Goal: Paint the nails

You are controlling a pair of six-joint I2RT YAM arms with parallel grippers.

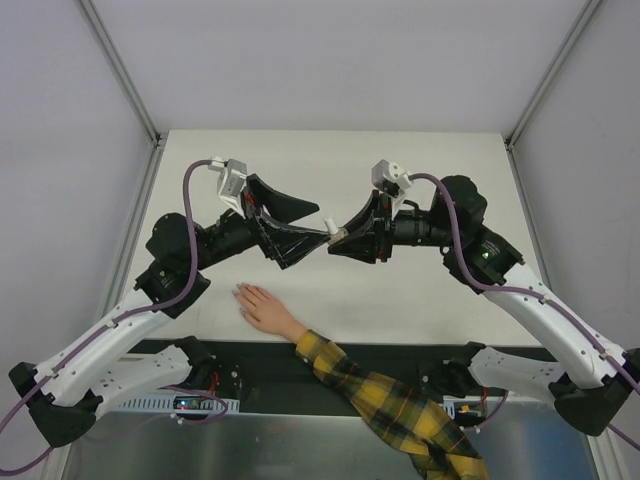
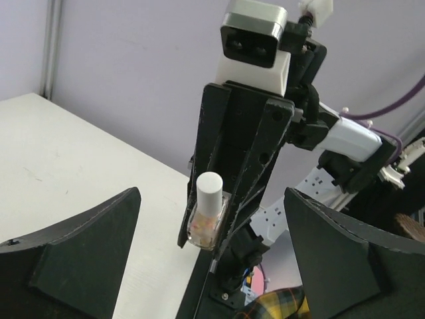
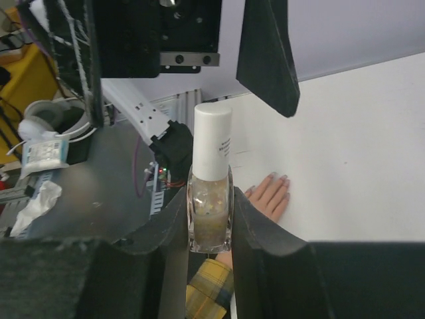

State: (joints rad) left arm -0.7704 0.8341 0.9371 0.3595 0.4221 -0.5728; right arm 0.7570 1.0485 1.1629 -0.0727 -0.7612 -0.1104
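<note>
Pale lavender nails (image 3: 284,178) tip the mannequin hand (image 3: 269,196) at mid-frame. The right gripper (image 3: 210,222) pinches a polish bottle (image 3: 212,143); the left gripper (image 2: 212,196) gapes empty.

The bottle (image 3: 210,206) is clear glass with a pale, speckled pearly fill under a plain white cap (image 3: 212,139), while the left gripper (image 1: 300,240) and right gripper (image 1: 338,238) are both matt black and the cables (image 1: 186,200) purple. By the near edge of the off-white table (image 1: 420,290), the mannequin hand (image 1: 266,310) is flesh-coloured with nails (image 3: 283,179) of pale greyish lavender, its sleeve (image 1: 395,400) a yellow-and-dark plaid
</note>
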